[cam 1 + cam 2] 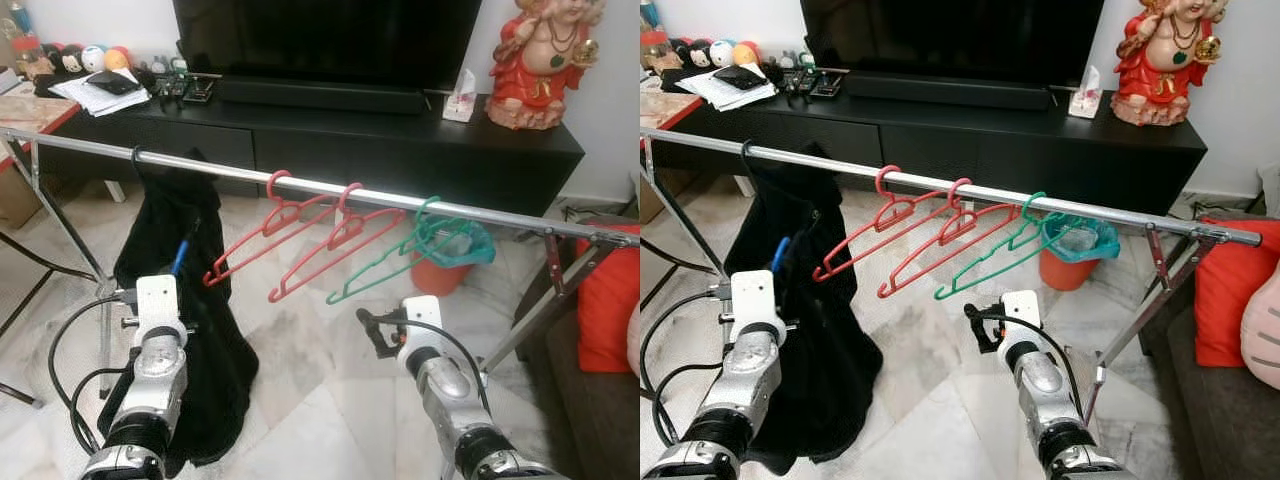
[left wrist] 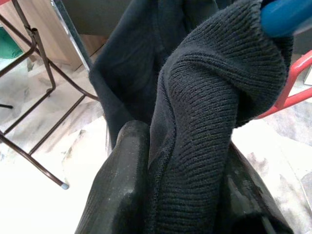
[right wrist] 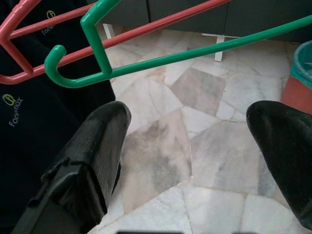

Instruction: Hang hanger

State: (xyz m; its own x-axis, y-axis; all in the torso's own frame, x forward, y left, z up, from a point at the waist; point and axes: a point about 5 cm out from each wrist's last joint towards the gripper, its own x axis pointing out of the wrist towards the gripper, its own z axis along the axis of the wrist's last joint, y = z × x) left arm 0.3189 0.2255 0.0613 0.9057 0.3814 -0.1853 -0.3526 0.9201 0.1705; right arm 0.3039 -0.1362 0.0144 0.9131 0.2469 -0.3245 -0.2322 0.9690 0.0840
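Overhead, you saw the green hanger (image 1: pixel 410 252) hooked on the rail (image 1: pixel 330 188) beside two red hangers (image 1: pixel 285 240). Your left gripper (image 2: pixel 185 195) had its jaws clenched on the black garment (image 2: pixel 204 122); your right gripper (image 3: pixel 195 141) hung released beneath the green hanger.

Three plastic hangers (image 1: pixel 345 240) are hung on the long metal rail (image 1: pixel 500 212), right of a draped black knitted garment (image 1: pixel 185 290), before the low black cabinet (image 1: pixel 400 140)

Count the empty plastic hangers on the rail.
3, all hooked on the chrome metal rail: two red plastic hangers side by side mid-rail, one green plastic hanger to their right. The black knit garment may hide another.
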